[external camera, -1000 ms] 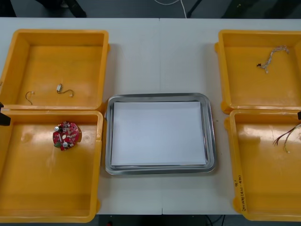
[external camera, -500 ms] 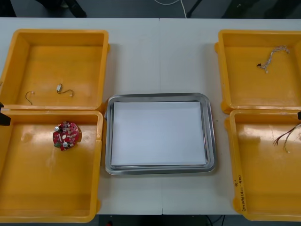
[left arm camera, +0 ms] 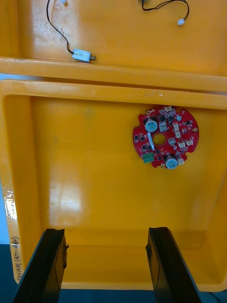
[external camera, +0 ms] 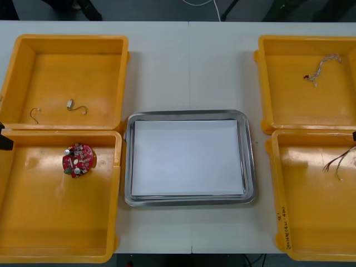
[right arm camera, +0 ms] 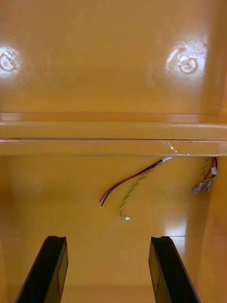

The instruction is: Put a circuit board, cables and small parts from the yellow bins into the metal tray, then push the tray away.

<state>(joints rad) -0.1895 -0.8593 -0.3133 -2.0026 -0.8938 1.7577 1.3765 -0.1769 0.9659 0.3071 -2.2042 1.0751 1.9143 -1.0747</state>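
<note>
Left gripper (left arm camera: 106, 232), fingers apart and empty, is hanging over the near left yellow bin (external camera: 55, 222), where a round red circuit board (left arm camera: 165, 137) is lying flat; right gripper (right arm camera: 108, 239), likewise apart and empty, is hanging over the near right yellow bin (external camera: 311, 222), a red and yellow cable (right arm camera: 135, 182) lying ahead of its fingers. Metal tray (external camera: 251, 167), white inside, is sitting between the bins; beyond, the far left bin (external camera: 67, 67) is holding a black cable (left arm camera: 58, 33) with a small metal part (left arm camera: 82, 55), the far right bin (external camera: 289, 100) a twisted cable (external camera: 325, 64).

Front camera looks steeply down; wrist cameras closely face the nearer yellow bins (left arm camera: 94, 180).
</note>
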